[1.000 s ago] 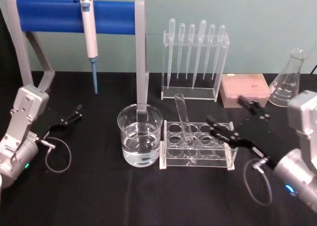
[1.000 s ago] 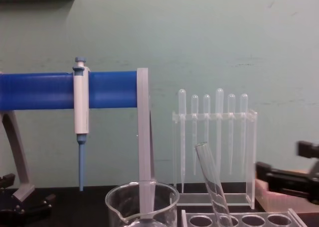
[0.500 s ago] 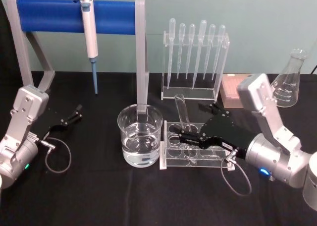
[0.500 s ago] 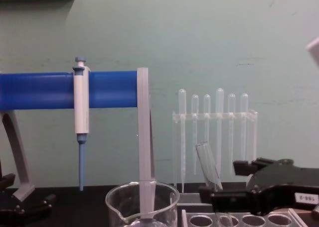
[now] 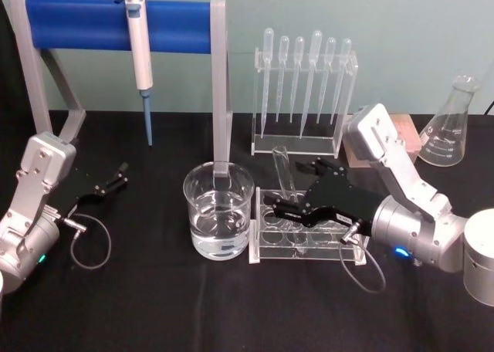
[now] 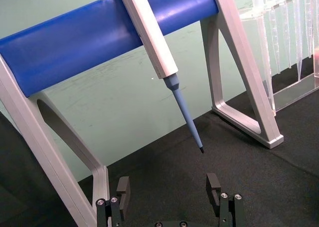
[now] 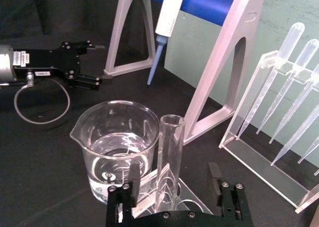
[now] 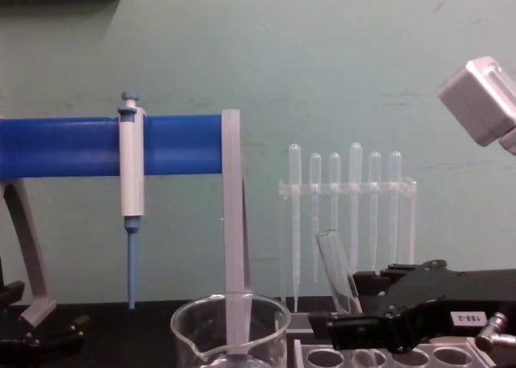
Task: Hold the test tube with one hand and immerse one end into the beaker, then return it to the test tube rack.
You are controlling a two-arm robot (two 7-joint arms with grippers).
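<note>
Right gripper (image 5: 287, 188), matte black, holds its flat fingers spread on either side of the slim clear glass test tube (image 5: 281, 169), which leans in the acrylic rack (image 5: 340, 248). The round beaker (image 5: 218, 217) of clear liquid stands just past its fingertips. The left gripper (image 5: 117, 177) rests well away, fingers apart.

Standing near the middle of the black table (image 5: 193, 306): a wide clear glass beaker (image 5: 218, 209), just left of a clear plastic test tube rack (image 5: 266, 253).

Leaning in a hole toward that rack's left end: a long clear glass test tube (image 5: 281, 170), top tilting left.

Extending from the right, over the rack: the black right gripper (image 5: 285, 188), one finger on either side of the tube.

Sitting at the table's left, well apart from the beaker: the black left gripper (image 5: 116, 176), fingers spread.

Standing farther back: a blue-barred grey stand (image 5: 77, 24) behind the beaker, carrying a white-and-blue pipettor (image 5: 139, 47). Right of it, a clear rack of plastic pipettes (image 5: 305, 140), and at far right a clear glass conical flask (image 5: 448, 132).
</note>
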